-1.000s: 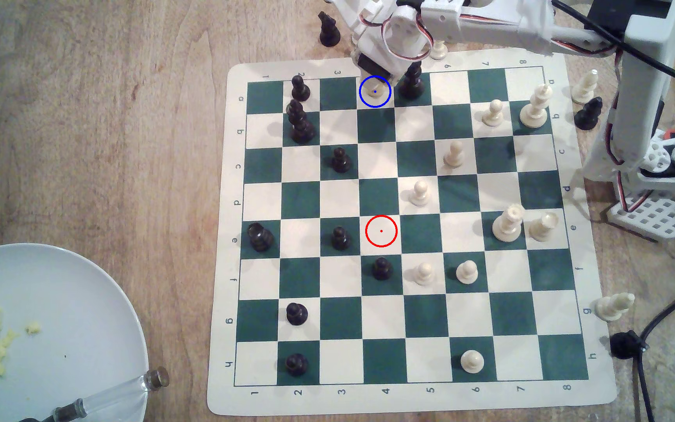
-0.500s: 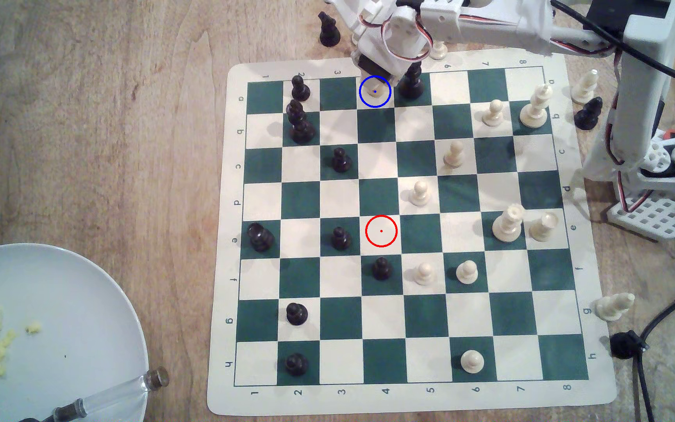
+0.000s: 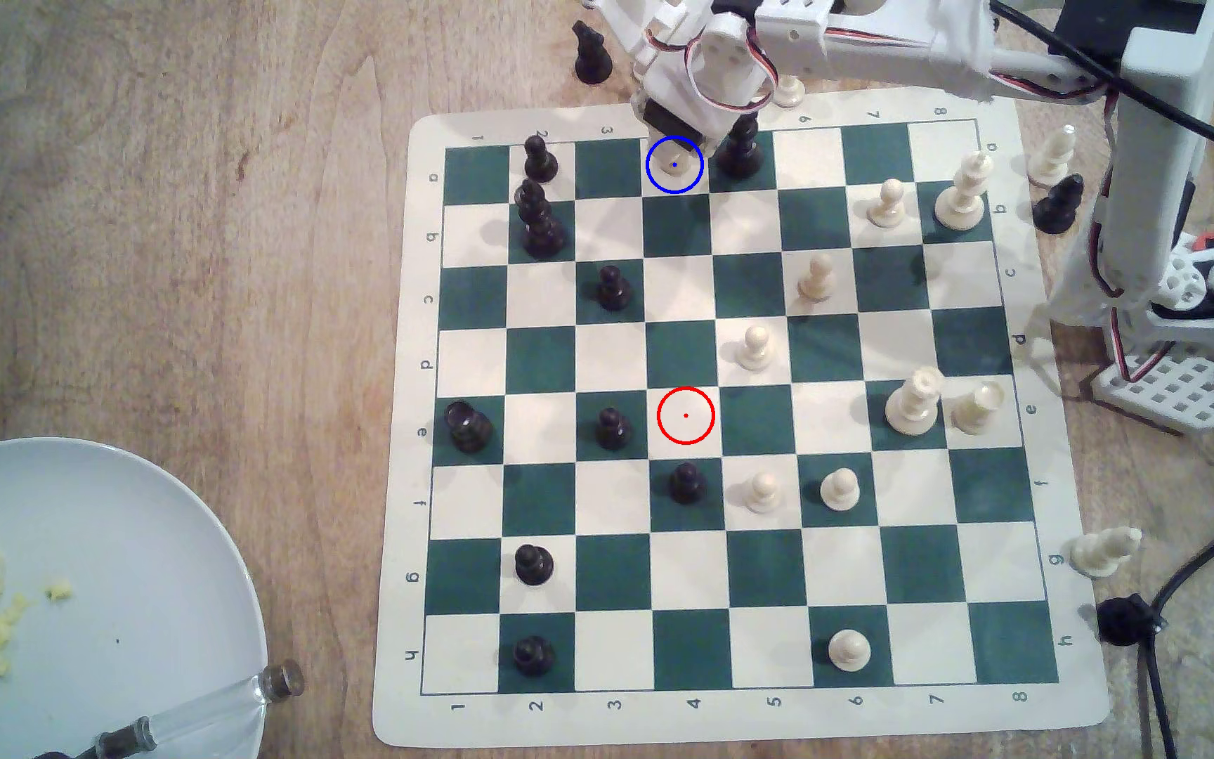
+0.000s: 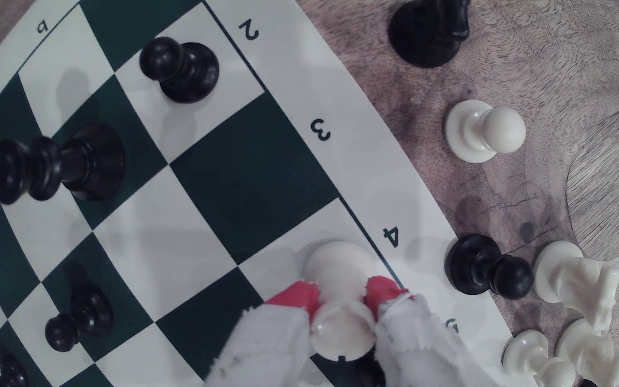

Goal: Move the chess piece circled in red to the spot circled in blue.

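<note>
pincer (image 4: 341,297) pinching cream rook (image 4: 341,327), on blue-ringed square (image 3: 662,179), border numeral "4" (image 4: 391,235) beside

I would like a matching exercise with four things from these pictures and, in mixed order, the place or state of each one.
Things:
1. white rook
2. red ring
3. grey plate
4. black knight

Places or states:
A. on the wood, off the board
B. between the red-tipped fingers
C. around a bare white square
D. holds yellow crumbs

Pairs: 1-B, 2-C, 3-D, 4-A
</note>
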Tool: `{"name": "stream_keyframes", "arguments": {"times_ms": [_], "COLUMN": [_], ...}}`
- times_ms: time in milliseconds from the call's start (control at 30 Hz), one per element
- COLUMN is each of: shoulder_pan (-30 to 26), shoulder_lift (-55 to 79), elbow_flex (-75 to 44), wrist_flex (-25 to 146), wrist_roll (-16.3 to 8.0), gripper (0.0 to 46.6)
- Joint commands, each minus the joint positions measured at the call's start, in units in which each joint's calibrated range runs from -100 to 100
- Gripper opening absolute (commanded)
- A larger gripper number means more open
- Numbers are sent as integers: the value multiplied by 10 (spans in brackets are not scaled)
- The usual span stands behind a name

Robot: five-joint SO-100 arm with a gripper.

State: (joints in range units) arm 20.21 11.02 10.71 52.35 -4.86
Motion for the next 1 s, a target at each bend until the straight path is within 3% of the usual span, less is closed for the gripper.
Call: {"name": "stream_keyframes", "arguments": {"times_ms": [0, 133, 433, 967], "shoulder_pan": [-8, -8, -1, 5], "shoulder_lift": [-13, -15, -39, -158], "elbow_flex": [-12, -14, -19, -36], "wrist_flex": [-3, -3, 1, 77], "wrist_roll": [0, 0, 1, -1], "gripper": [87, 128, 174, 199]}}
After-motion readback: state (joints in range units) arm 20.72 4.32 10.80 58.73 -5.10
